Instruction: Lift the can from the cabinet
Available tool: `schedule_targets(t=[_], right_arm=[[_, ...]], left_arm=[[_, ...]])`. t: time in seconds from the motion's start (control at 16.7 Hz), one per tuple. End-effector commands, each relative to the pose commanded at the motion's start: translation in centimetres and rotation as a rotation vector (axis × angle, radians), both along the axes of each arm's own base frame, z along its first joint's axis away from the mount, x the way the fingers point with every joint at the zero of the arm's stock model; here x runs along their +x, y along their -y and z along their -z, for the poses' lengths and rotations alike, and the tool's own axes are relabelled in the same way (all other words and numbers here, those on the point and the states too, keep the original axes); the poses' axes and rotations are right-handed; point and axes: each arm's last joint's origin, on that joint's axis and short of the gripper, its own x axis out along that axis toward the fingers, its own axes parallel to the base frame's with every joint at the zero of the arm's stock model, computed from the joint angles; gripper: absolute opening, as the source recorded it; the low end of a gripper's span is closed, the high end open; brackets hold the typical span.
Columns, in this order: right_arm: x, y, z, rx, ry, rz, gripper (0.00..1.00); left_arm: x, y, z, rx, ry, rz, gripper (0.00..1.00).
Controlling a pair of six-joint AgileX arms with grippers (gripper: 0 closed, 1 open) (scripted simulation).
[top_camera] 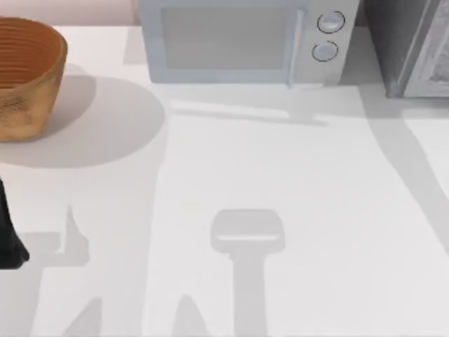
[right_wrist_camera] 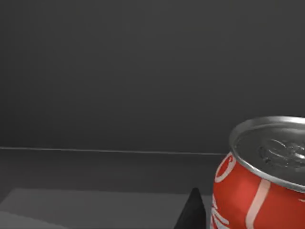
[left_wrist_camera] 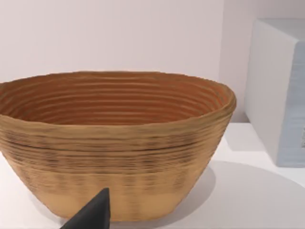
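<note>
A red can with a silver top stands upright on the dark floor inside the cabinet, with the dark grey back wall behind it. A dark part of my right gripper shows just beside the can, close to its side. In the top view the cabinet is the dark grey box at the back right corner, with a paler speckled panel on it. My left arm is parked at the table's left edge, and part of its gripper points at a wicker basket.
A woven brown basket stands at the back left of the table. A white microwave with two round knobs sits at the back middle, left of the cabinet. The white tabletop stretches across the middle and front.
</note>
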Motion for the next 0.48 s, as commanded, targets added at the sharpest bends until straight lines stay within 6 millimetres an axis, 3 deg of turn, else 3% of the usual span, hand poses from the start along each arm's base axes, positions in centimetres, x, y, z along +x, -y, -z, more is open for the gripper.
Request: schedule_targets(t=[0.24, 0.36, 0.48], right_arm=[[-8.3, 1.2, -2.1, -0.003, -0.014, 0.042, 0.00], [-10.4, 1.6, -2.4, -0.004, -0.018, 0.057, 0.00], [-10.8, 1.7, -2.4, -0.004, -0.019, 0.059, 0.00]], left_arm=[[0.0, 0.0, 0.0, 0.000, 0.000, 0.000, 1.00], [0.0, 0.0, 0.0, 0.000, 0.000, 0.000, 1.00], [0.0, 0.0, 0.0, 0.000, 0.000, 0.000, 1.00]])
